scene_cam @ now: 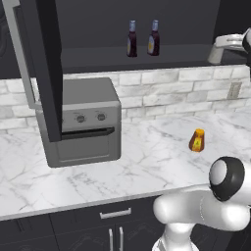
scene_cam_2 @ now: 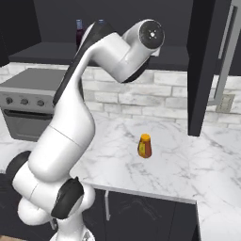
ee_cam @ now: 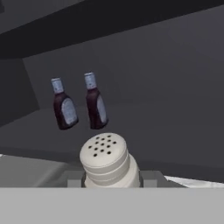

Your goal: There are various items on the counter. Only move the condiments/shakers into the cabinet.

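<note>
Nearest the hand camera, the pincer [ee_cam: 111, 183] is closed on the pale shaker [ee_cam: 109, 159], whose perforated round top rises between the fingertips; the shaker is held upright and sits in front of the open cabinet [scene_cam: 196, 56], just short of its dark shelf as far as the hand view allows me to judge. Below and behind the arm, the marble worktop [scene_cam: 98, 166] carries the small orange rounded thing with a yellow label [scene_cam: 197, 140], which stands alone toward the right and looks like a honey bottle, a condiment, so it should go into the cabinet too. Farther left on the worktop sits the grey toaster oven [scene_cam: 83, 122], with the tall cabinet door [scene_cam: 41, 63] swung open in front of it. Farthest back, on the cabinet shelf, the two dark bottles with pale blue caps [ee_cam: 63, 105] stand upright, close beside each other but apart, near the rear wall. By my reading, the task is most of the way through: both bottles are already put away, and the shaker is the next condiment, gripped and raised to shelf height. What seems left is to carry it over the shelf, set it down clear of the bottles, and let go, then move the orange-capped bottle there too.
</note>
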